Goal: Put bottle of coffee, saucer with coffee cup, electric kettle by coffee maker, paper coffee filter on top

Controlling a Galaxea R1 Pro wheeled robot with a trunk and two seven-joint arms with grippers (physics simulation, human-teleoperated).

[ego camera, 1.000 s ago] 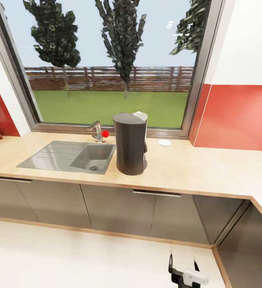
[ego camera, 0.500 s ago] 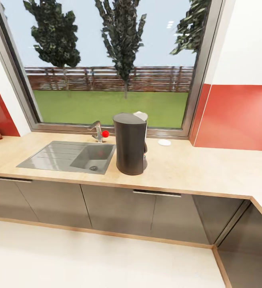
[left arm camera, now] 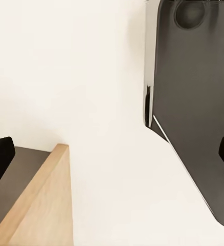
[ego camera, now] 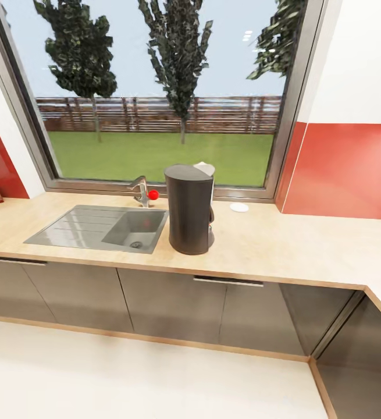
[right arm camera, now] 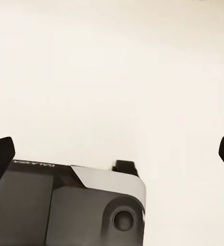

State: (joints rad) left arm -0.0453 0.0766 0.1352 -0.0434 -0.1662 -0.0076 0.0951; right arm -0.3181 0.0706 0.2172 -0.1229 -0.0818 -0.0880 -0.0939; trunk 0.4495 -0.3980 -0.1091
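So, from the head cam I've got the coffee maker point(ego camera: 189, 209) on the kitchen countertop point(ego camera: 283, 244) w/ the paper coffee filter point(ego camera: 205, 169) apparently on top and the saucer point(ego camera: 239, 207) just behind; cup, bottle, kettle unplaced I reckon, and both grippers, left point(left arm camera: 112, 154) and right point(right arm camera: 112, 151), hang spread wide, holding nothing.

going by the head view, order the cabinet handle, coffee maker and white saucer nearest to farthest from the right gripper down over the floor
The right gripper hangs over the floor, on the robot's side of the countertop, so likely:
1. cabinet handle, on the front below the countertop edge
2. coffee maker, mid countertop, right of the sink
3. saucer, at the countertop's back edge
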